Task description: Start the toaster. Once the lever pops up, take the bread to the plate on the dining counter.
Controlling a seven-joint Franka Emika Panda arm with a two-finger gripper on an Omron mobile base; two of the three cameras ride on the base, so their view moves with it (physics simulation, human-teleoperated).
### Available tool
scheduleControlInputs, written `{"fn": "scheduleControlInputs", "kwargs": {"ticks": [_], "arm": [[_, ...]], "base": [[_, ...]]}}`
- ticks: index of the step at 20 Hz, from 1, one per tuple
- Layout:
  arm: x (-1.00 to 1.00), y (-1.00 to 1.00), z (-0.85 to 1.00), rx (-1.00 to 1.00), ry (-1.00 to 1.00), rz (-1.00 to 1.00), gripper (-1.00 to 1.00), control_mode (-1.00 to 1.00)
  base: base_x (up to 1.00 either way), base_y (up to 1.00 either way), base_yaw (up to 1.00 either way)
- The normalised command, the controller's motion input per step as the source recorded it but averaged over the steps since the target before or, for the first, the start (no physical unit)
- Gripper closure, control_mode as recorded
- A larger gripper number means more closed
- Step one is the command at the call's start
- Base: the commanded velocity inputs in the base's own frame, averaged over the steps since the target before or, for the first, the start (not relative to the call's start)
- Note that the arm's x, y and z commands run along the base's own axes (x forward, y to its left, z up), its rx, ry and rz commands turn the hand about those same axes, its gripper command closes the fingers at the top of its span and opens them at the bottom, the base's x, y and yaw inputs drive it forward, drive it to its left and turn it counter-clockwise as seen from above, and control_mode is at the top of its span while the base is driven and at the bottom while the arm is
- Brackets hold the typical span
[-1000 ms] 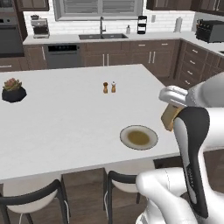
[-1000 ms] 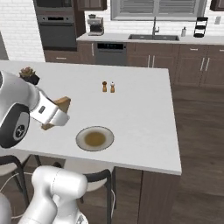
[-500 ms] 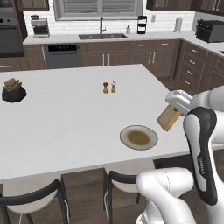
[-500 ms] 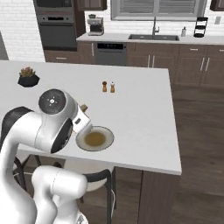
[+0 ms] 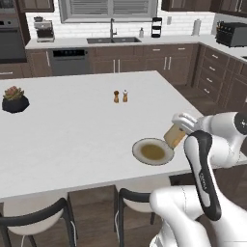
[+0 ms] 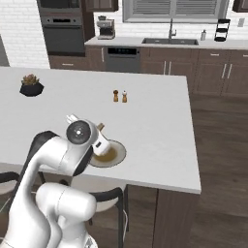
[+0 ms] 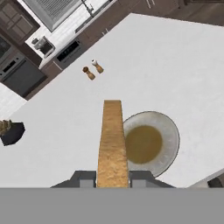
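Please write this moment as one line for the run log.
phase: carry to plate | gripper: shut on bread | bread: edge-on, above plate rim | plate: on dining counter | release: not yet

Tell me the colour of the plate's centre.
Darker olive-brown centre, paler greyish-tan rim; the plate shows best in the hand view.

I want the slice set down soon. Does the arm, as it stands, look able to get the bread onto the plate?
Probably yes. The gripper holds the bread on edge just beside the plate, whose dish lies bare on the dining counter, with nothing between them.
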Motion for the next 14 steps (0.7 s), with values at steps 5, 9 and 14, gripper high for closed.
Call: {"fn": "scheduleControlInputs", "kwargs": {"ticks": [5, 9, 14], "arm": [[0.61, 0.0, -0.51, 0.05, 0.04, 0.04, 1.0, -1.0], [0.33, 0.0, -0.48, 0.07, 0.0, 0.11, 1.0, -1.0], [0.42, 0.0, -0.47, 0.03, 0.0, 0.09, 1.0, -1.0]], "base": [[0.0, 0.0, 0.0], [0.0, 0.0, 0.0], [0.0, 0.0, 0.0]]}}
